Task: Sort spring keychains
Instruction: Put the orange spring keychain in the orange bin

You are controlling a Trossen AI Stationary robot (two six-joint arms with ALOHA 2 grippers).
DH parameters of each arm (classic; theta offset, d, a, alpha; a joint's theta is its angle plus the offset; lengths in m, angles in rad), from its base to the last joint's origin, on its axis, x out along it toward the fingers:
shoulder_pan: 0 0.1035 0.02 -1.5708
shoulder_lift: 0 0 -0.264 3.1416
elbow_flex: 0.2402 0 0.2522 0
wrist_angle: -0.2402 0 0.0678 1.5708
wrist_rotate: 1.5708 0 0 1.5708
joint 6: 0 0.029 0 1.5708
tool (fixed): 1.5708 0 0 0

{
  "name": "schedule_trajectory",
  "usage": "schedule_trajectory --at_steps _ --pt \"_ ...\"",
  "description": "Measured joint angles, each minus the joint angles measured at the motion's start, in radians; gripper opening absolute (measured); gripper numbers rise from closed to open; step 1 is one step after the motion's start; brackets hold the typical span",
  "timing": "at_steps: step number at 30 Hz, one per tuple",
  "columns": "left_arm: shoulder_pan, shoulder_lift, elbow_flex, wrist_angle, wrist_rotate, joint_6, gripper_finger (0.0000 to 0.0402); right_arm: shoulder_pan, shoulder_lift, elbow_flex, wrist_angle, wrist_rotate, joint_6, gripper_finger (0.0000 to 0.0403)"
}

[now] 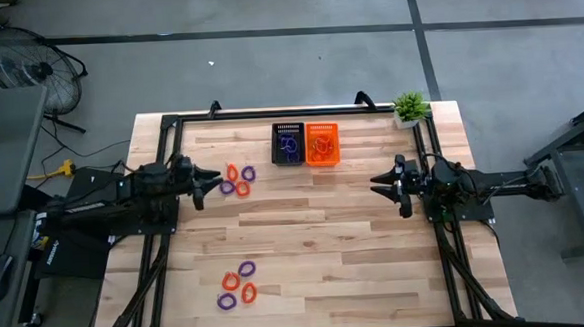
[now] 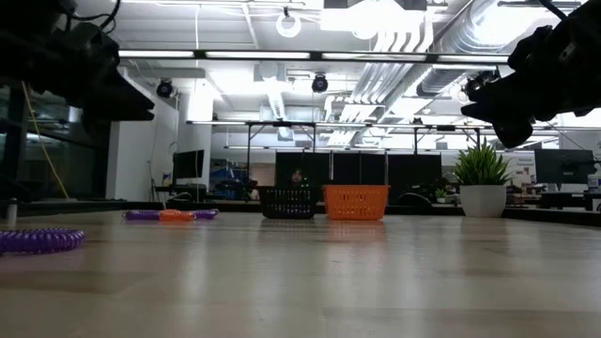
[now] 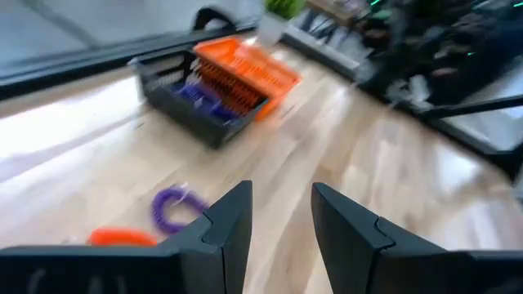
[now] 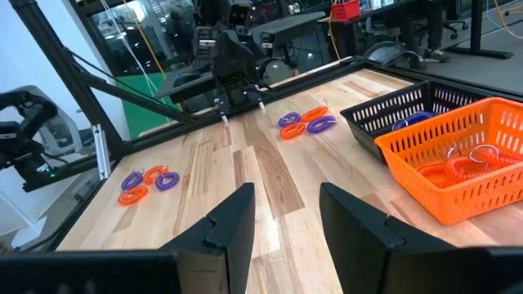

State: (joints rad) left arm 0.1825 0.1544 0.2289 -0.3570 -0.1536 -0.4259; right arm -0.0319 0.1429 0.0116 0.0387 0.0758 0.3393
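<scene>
Orange and purple spring keychains [image 1: 239,179] lie in two loose clusters on your wooden desk [image 1: 317,252]: one cluster sits just in front of the left gripper [image 1: 209,183], the other cluster [image 1: 236,285] rests near the desk's front edge on the left side. At the far edge, you see a black basket [image 1: 288,145] touching an orange basket [image 1: 322,144]; purple coils show inside the black one, orange coils [image 4: 462,168] inside the orange one. Your left gripper hovers above the desk with fingers [image 3: 230,222] spread and nothing between them. Your right gripper [image 1: 381,186] hangs over the right side of the desk, well apart from both clusters, its fingers [image 4: 231,223] likewise spread and empty. A potted plant [image 1: 409,107] stands at the far right corner.
</scene>
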Motion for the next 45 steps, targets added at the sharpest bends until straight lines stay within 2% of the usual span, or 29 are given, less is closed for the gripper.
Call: schedule_trajectory --at_steps 6,9,20,23,26,32,40,45 --pt "0.001 0.221 0.148 -0.191 -0.114 -0.127 0.0126 0.000 0.000 0.000 0.001 0.000 0.000 0.0134" --pt "0.024 0.339 0.220 -0.252 -0.117 -0.187 0.0126 0.000 0.000 0.000 0.002 0.000 0.000 0.0134" --pt "0.226 0.758 0.405 -0.287 0.189 -0.201 0.0126 0.000 0.000 0.000 0.002 -0.001 0.000 0.0134" --pt "0.259 0.865 0.466 -0.329 0.224 -0.214 0.0126 0.000 0.000 0.000 0.002 -0.001 0.000 0.0134" --pt "0.285 0.964 0.531 -0.425 0.210 -0.216 0.0126 0.000 0.000 0.000 0.002 -0.001 0.000 0.0134" --pt "0.334 1.115 0.614 -0.545 0.145 -0.255 0.0126 0.000 0.000 0.000 0.003 -0.001 0.000 0.0134" --pt "0.350 1.233 0.625 -0.467 0.170 -0.459 0.0126 0.000 0.000 0.000 0.003 -0.001 0.000 0.0134" --pt "0.350 1.287 0.625 -0.427 0.169 -0.501 0.0126 0.000 0.000 0.000 0.003 -0.001 0.000 0.0134"
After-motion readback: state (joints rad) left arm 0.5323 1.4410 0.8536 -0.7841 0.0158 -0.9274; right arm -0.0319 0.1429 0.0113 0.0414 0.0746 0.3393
